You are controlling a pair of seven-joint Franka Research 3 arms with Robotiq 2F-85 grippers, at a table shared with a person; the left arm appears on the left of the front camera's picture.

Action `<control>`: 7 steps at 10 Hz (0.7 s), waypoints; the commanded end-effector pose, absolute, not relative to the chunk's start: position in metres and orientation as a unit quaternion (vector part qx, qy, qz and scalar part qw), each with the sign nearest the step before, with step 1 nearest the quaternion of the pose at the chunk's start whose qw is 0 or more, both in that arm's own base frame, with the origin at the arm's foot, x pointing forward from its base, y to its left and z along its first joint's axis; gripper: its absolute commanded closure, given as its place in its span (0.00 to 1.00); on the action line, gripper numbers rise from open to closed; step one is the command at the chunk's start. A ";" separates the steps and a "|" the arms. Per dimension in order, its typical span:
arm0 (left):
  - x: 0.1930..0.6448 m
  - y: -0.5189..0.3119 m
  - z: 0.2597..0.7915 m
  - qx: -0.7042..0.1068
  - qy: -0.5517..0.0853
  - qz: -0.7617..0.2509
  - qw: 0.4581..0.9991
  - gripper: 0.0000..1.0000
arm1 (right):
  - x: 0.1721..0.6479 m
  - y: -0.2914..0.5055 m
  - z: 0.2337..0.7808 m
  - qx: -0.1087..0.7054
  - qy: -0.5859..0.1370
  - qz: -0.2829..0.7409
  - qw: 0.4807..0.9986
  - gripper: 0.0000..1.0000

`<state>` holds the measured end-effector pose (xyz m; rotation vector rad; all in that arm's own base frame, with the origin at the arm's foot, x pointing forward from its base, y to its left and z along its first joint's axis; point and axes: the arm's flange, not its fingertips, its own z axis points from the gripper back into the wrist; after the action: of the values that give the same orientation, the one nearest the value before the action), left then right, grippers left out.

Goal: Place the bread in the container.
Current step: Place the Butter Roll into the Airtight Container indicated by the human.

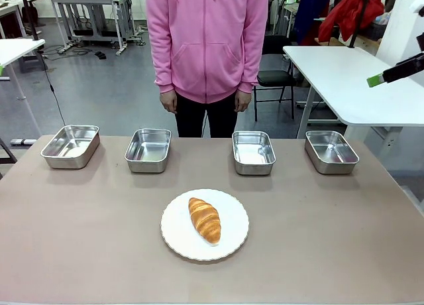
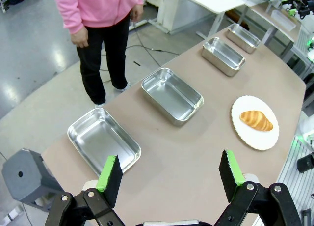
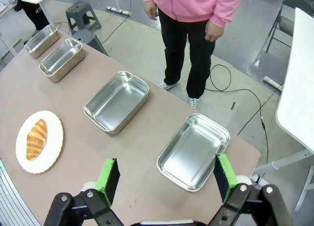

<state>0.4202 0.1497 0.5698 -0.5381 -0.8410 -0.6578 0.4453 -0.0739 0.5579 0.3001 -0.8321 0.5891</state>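
The bread, a golden-brown croissant [image 1: 204, 219], lies on a round white plate [image 1: 175, 233] at the table's near middle. Several identical steel containers stand in a row behind it, from the leftmost [image 1: 70, 146] to the rightmost [image 1: 331, 151]; all are empty. My left gripper [image 2: 170, 179] hangs open high above the table's left end, over the nearest container [image 2: 104, 139], with the croissant [image 2: 256, 120] far off. My right gripper [image 3: 166, 179] is open too, above the right end by a container [image 3: 193, 151]; the croissant [image 3: 36, 138] lies far to its left. One green fingertip [image 1: 375, 81] pokes in at the upper right.
A person in a pink hoodie [image 1: 207, 40] stands at the far edge with both hands at their sides. A white table [image 1: 344, 79] and a chair [image 1: 275, 76] stand behind on the right. Grey stools [image 3: 81, 12] sit on the floor beyond the left end.
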 end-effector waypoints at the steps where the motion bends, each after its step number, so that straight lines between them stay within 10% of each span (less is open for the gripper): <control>1: 0.419 0.150 0.570 -0.252 -0.398 -0.312 0.825 0.00 | 0.446 -0.073 0.558 0.149 -0.401 0.281 0.859 0.00; 7: 0.419 0.150 0.570 -0.252 -0.398 -0.312 0.825 0.00 | 0.446 -0.073 0.558 0.149 -0.401 0.281 0.859 0.00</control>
<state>0.4202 0.1497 0.5698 -0.5381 -0.8410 -0.6578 0.4453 -0.0739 0.5579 0.3001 -0.8321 0.5890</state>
